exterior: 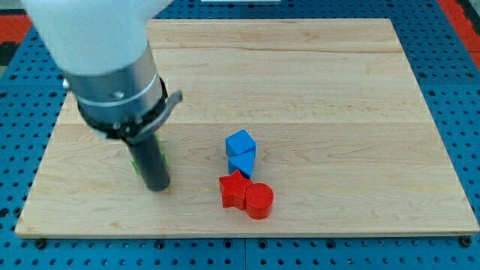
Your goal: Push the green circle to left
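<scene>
In the camera view, a wooden tabletop (315,90) is seen lying on a blue pegboard (450,45). The arm's pale housing and dark collar fill the far left of the scene, and from them the dark rod comes down to my tip (158,187), which rests on the tabletop at the near left.

The tool has no jaws, so no wide, narrow or holding state can be given; it is only a rod.

The green circle (160,152) is almost wholly hidden behind the rod. Only slivers of green are seen at either side of the rod, just above the tip, so its shape cannot be confirmed, nor whether it is being touched.

Well to the right, four blocks are clustered: a blue cube (241,142), a blue triangle (243,163) just nearer, a red star (234,190) and a red circle (259,200), all touching or nearly so.

The pushing step is judged to be in hand. For the next move, the tip would need to be at the green circle's right side and driven leftward, with the board's left edge kept in mind.
</scene>
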Available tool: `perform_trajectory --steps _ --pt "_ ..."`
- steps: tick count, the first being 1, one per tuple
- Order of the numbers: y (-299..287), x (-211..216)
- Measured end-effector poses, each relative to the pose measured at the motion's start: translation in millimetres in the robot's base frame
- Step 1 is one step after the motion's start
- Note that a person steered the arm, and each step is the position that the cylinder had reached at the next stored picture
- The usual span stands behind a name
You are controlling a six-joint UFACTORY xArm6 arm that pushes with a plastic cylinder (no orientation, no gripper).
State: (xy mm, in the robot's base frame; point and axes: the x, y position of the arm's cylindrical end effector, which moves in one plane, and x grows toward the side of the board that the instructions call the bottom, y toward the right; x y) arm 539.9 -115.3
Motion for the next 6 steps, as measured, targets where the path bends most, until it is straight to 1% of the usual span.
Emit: perform_trajectory --steps 1,2,3,4,5,6 --pt "-1.5 -36.7" --pt "12.7 -69.1" --pt "-42.4 -81.9" --pt "-65.2 -96.6" --pt "-17.7 -119.6" --pt "-75.6 -134.6"
